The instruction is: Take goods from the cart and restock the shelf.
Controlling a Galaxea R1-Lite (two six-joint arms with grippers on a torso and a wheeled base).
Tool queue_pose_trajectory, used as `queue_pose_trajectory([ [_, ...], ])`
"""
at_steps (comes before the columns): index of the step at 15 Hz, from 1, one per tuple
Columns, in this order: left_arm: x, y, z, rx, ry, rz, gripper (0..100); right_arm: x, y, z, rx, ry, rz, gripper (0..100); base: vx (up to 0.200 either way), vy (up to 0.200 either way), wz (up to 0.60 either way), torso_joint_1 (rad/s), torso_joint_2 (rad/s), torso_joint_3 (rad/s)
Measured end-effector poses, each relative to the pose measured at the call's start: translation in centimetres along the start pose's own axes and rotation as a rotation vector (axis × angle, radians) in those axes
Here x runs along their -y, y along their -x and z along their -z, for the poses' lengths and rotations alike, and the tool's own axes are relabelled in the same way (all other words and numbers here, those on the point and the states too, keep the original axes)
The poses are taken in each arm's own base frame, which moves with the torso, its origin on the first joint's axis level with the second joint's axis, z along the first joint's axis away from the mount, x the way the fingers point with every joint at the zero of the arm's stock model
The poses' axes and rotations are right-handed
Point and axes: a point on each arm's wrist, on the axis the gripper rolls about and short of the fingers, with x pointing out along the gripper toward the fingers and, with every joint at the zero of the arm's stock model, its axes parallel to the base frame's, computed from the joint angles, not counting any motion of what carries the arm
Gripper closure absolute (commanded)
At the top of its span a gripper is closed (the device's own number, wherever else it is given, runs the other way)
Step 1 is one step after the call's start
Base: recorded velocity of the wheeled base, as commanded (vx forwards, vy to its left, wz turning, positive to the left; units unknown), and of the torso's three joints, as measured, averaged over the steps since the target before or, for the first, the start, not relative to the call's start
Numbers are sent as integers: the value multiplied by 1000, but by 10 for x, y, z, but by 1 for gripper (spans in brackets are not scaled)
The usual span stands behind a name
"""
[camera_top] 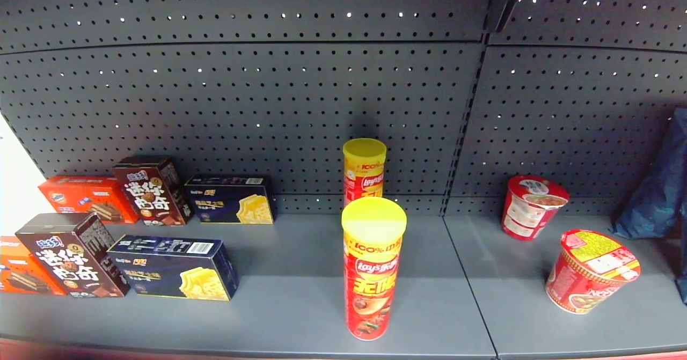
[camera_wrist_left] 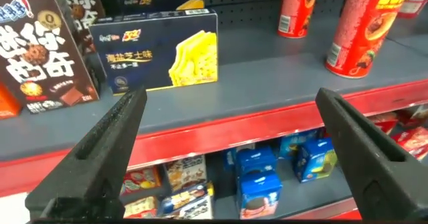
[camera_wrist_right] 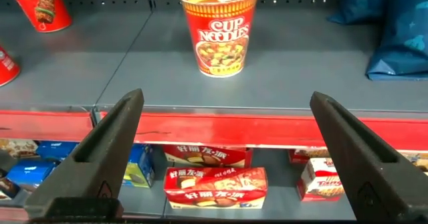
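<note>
Hanging before the grey shelf (camera_top: 300,295), the left gripper (camera_wrist_left: 231,97) spreads wide and empty, facing a navy cracker box (camera_wrist_left: 164,50). The right gripper (camera_wrist_right: 226,97) is equally wide and empty, facing a cup noodles tub (camera_wrist_right: 221,27) near the shelf's front edge. Mid-shelf, the front chip can (camera_top: 373,269) stands upright, the rear chip can (camera_top: 364,169) behind it by the pegboard (camera_top: 241,108), both with yellow lids.

Boxes (camera_top: 172,267) left, 2 cans (camera_top: 373,269) centre, cups (camera_top: 590,271) right.
</note>
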Motion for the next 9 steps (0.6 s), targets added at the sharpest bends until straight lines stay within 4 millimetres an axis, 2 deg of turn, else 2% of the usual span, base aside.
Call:
queue_pose_trajectory([
  [1,0,0,0,0,-4,3,0,0,0,0,0,0,0,0,0,200,0,-2,2,-2],
  [9,0,0,0,-1,1,14,0,0,0,0,-1,0,0,0,0,0,0,0,0,0],
])
